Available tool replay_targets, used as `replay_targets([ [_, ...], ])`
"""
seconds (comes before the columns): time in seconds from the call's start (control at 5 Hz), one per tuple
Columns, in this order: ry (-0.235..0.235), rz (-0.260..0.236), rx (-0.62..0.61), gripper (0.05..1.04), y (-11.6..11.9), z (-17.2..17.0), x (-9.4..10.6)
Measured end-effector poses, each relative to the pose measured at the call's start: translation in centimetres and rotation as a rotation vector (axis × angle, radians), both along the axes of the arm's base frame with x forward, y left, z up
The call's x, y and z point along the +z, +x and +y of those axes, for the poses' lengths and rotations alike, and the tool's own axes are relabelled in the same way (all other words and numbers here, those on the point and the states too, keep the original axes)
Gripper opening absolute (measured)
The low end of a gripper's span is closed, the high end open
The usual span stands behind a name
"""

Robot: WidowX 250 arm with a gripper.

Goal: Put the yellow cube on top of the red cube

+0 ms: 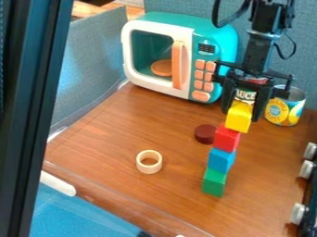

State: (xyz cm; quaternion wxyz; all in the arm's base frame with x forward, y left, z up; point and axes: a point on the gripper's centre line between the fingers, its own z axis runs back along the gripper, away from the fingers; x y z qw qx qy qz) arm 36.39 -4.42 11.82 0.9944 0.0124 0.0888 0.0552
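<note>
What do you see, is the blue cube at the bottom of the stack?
No, the green cube is at the bottom, and the blue cube rests directly on it.

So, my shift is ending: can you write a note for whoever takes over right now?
Gripper: down at the yellow cube; hold unclear.
Stack: green cube, blue cube, red cube on top.
Done: yellow is over red, slightly right in view; full contact unclear.
Left: probably check seating, release if held, then back away gently.
</note>
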Motion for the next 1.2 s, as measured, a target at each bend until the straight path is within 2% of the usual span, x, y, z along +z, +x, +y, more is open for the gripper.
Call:
replay_targets([
  [0.6,-0.013,0.035,0.028,0.579,-1.1,0.55,-0.86],
  [0.8,-0.018,0.034,0.031,0.642,-1.09,0.83,-0.88],
  [1.0,-0.019,0.048,0.025,0.929,-1.28,1.01,-0.83],
  [1.2,-0.042,0.052,0.048,1.006,-1.32,0.81,-0.81],
])
